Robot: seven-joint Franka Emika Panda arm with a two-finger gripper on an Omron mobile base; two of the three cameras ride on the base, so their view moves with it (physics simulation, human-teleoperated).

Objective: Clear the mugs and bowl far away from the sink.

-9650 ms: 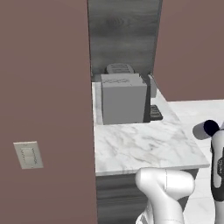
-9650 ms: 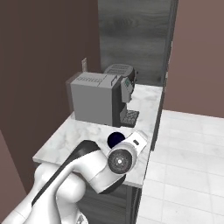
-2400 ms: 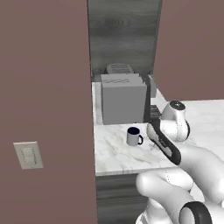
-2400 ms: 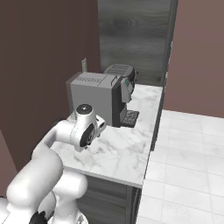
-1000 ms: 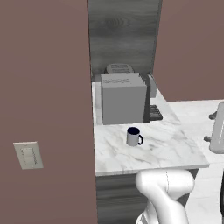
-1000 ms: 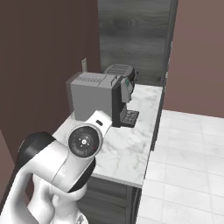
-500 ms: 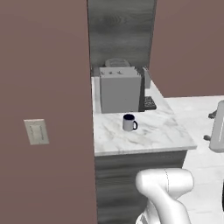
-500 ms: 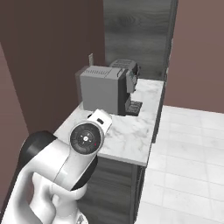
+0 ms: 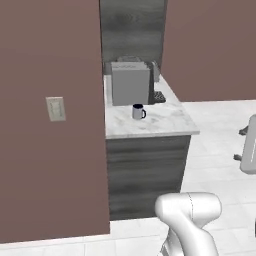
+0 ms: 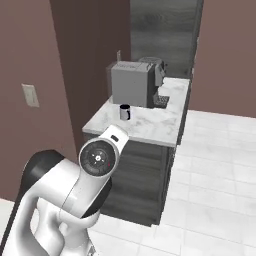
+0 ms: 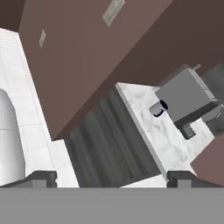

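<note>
mug before coffee machine (on counter)

No readable text, labels, brands or numbers anywhere. Grey machine, mug, wall plate and marble counter all carry no legible markings.

I see a white marble countertop on a dark grey wood-grain cabinet, which stands on a white tiled floor. On the counter sits a grey boxy coffee machine, and just in front of it, apart, a white-grey mug with navy inside.
</note>
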